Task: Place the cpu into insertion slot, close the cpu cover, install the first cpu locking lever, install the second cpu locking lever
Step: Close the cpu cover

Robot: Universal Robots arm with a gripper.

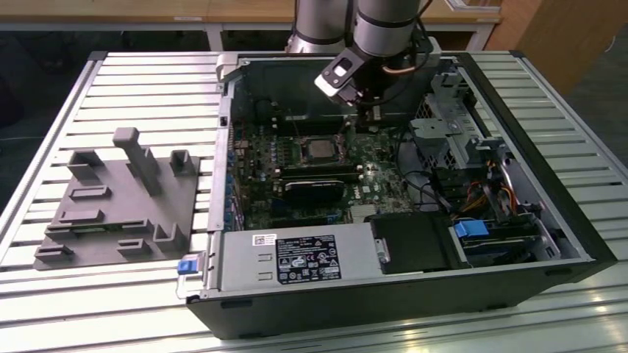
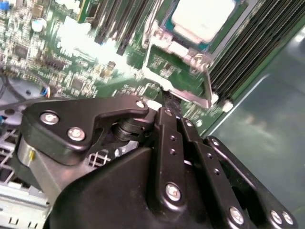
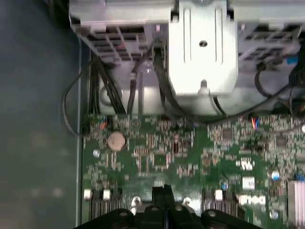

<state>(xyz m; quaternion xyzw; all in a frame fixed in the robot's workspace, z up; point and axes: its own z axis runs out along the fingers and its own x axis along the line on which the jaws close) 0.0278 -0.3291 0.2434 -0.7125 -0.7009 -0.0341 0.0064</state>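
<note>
Tool (image 2: 167, 101): clenched, fingertips pressed together with nothing between them; tip low over the motherboard (image 3: 157, 157), just beside the free edge of the raised cpu cover.
Arm: reaches down into the open computer case (image 1: 393, 309), which lies on the slatted tabletop (image 1: 98, 309).
Cpu (image 2: 202, 16): seated flat in the insertion slot (image 2: 208, 45), silver top up, near the tool but not touched by it.
Cpu cover (image 2: 183, 50): stands open, its empty frame swung up off the chip toward the tool.
Lever: bent silver rod running along the socket, between it and the memory slots (image 2: 248, 47); looks unlatched, though contact with the tool cannot be told, nor which of the two levers it is.
Step in hand: judged to be closing the cpu cover, with the shut tip serving as a pusher.
Doing it well: use the closed fingertips as one blunt point; get behind the cover's free edge, never onto the board; swing it over and down onto the chip; move slowly so the springy wire cannot snap away.
Check: watch in the second wrist view that the frame comes down level over the chip.
Risk: a slip off the cover's edge probably lands on small board parts or the memory slots.
</note>
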